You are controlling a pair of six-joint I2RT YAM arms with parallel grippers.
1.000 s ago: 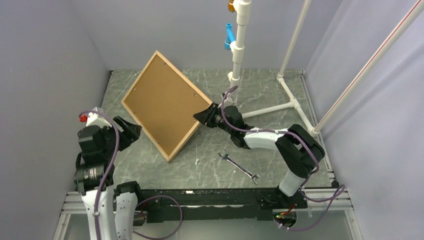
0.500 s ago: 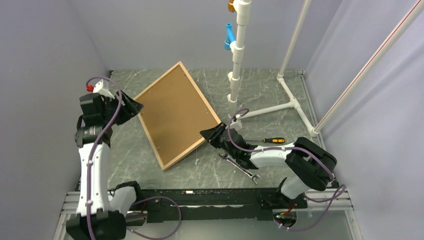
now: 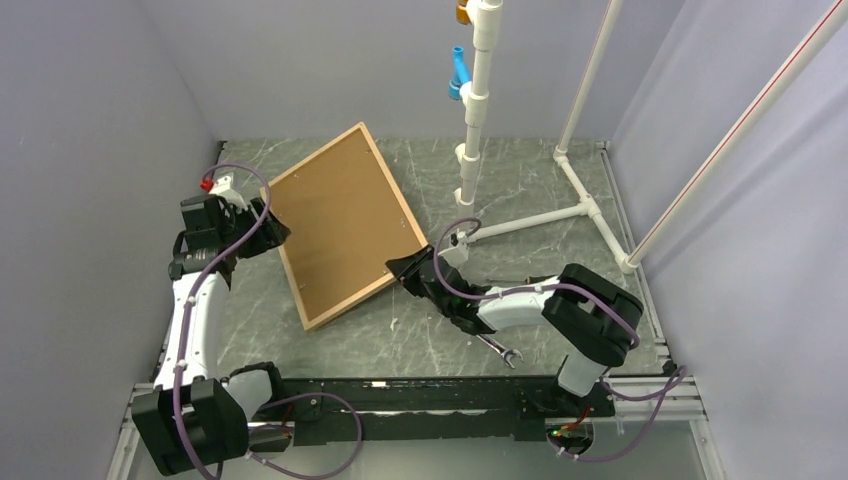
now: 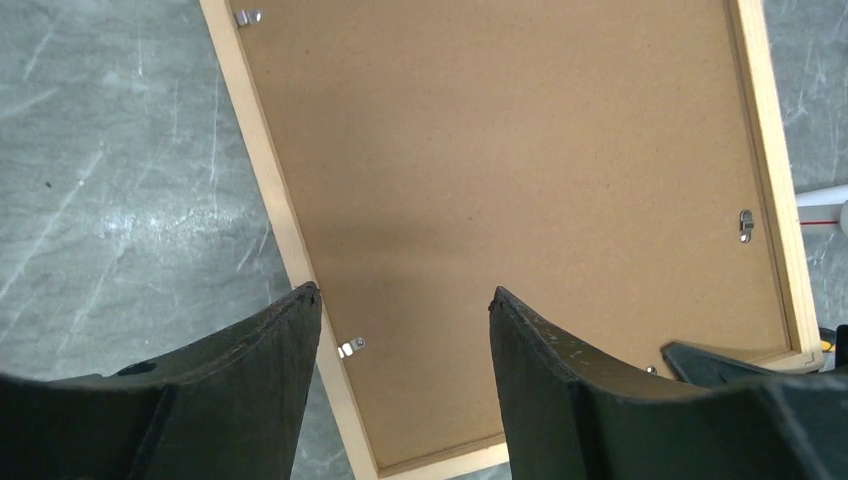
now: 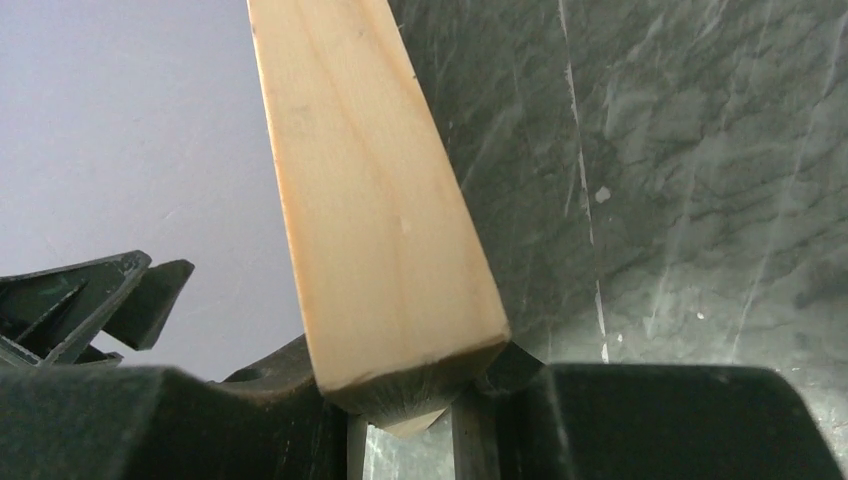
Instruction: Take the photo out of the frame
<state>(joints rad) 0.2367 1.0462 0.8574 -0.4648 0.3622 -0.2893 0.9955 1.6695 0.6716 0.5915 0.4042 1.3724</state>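
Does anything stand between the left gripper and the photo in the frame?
Yes. The brown backing board covers the whole back of the frame, held by small metal clips at its edges. The photo itself is not visible under the left gripper.

The frame (image 3: 350, 299) swung round (and lower); left end effector (image 3: 272, 228) approached.

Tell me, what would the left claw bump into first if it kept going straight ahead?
The left gripper would probably hit the brown backing board, just inside the wooden edge of the frame; depth is unclear.
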